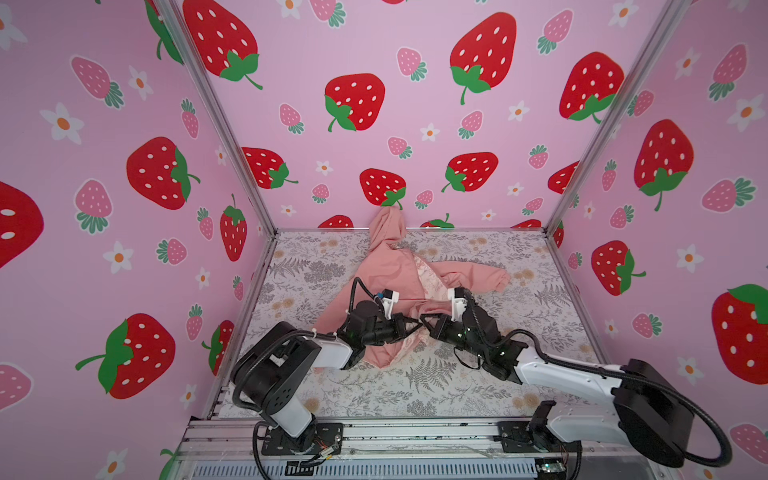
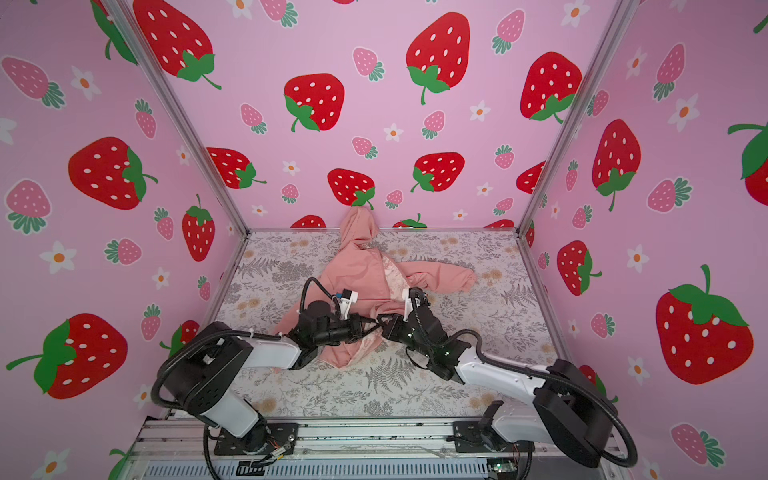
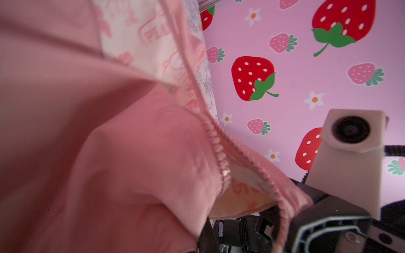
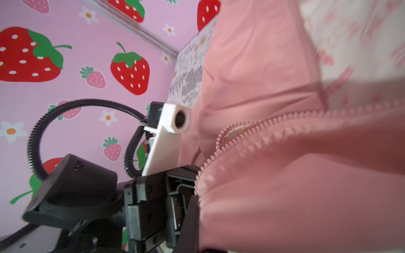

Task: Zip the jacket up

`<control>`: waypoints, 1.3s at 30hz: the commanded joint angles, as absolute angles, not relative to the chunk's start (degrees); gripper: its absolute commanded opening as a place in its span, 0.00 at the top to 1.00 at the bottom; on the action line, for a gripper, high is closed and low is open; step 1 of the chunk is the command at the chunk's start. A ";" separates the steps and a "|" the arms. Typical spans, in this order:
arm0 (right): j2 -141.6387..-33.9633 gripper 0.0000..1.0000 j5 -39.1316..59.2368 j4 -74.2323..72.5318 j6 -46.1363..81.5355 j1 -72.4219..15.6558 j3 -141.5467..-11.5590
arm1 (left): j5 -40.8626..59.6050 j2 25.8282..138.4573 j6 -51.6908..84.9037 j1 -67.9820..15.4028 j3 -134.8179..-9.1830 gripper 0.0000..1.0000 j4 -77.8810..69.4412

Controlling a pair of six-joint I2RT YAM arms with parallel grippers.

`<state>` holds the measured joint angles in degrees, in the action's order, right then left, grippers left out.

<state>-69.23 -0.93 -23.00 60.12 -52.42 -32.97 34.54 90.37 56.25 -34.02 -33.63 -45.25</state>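
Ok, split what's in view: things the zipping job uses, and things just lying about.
Job: jacket, its zipper, left hand and right hand, both shut on its fabric.
Just there: flowered table cover, strawberry walls, metal rail at the front.

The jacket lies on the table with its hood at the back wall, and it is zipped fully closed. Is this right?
No. The jacket lies on the table with its hood at the back wall, but it is open: both top views show cream lining between its front edges.
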 commanded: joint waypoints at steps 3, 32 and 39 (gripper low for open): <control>-65.58 1.00 -10.52 -0.24 44.30 -46.49 -41.10 | 37.87 86.09 45.20 -31.89 -47.21 1.00 -22.08; -58.41 1.00 -3.47 -7.38 31.88 -37.76 -48.54 | 46.96 84.25 34.94 -28.86 -70.63 1.00 -10.88; -60.26 1.00 5.80 -13.60 33.63 -37.37 -48.78 | 48.78 81.66 34.95 -28.88 -66.37 1.00 -15.48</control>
